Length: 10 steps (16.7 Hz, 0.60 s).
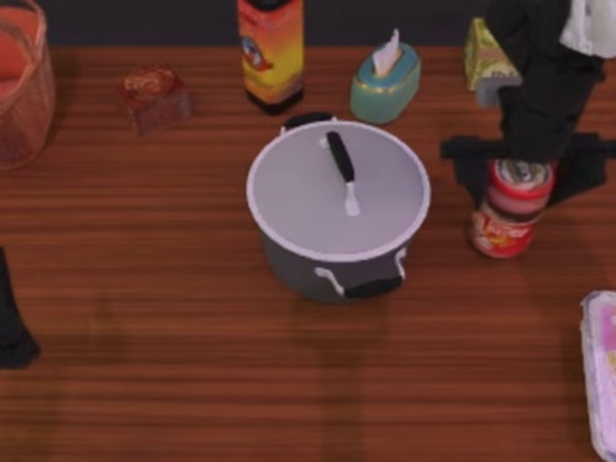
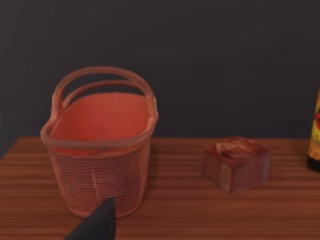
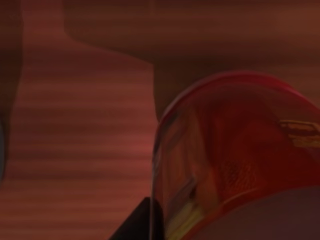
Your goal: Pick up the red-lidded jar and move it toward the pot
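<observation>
The red-lidded jar [image 1: 503, 227], small clear glass with a red-white-yellow label, is just right of the pot [image 1: 337, 197]. A narrow strip of table shows between them. The pot is large and dark grey, with a pale white-rimmed lid and a black-and-white bar handle. My right gripper [image 1: 525, 159] comes down over the jar's lid and is shut on the jar. In the right wrist view the jar [image 3: 235, 160] fills the lower right of the frame and a dark fingertip [image 3: 142, 222] presses against its glass. My left gripper [image 1: 14, 332] is parked at the table's left edge, open and holding nothing.
An orange basket [image 1: 19, 87] sits at the back left, with a brownish cube container [image 1: 154, 96] beside it. Behind the pot stand a tall orange-yellow bottle [image 1: 271, 53] and a teal tissue box [image 1: 385, 82]. A yellow-green wedge [image 1: 486, 58] is at the back right. A pink-white pack [image 1: 602, 371] lies at the right edge.
</observation>
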Available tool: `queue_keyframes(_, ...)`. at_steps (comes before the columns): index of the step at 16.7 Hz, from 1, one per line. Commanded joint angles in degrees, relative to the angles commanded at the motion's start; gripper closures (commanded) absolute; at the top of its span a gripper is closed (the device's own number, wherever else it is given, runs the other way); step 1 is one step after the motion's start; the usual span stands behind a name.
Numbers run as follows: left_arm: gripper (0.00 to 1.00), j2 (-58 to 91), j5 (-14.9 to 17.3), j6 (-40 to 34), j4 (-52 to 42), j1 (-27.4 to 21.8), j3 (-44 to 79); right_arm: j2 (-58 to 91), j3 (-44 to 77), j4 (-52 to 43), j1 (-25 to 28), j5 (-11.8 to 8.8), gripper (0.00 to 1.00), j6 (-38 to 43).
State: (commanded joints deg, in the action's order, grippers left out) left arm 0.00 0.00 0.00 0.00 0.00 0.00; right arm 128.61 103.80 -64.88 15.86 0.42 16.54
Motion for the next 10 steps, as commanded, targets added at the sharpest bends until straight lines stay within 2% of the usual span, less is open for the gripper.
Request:
queue_keyframes(5,0.00,0.0,0.0,0.0,0.0,0.0,0.0,0.5,-1.5,1.6,0.1,0.0,1.00,0.0)
queue_keyframes(10,0.00,0.0,0.0,0.0,0.0,0.0,0.0,0.5,-1.5,1.6,0.1,0.0,0.62,0.0)
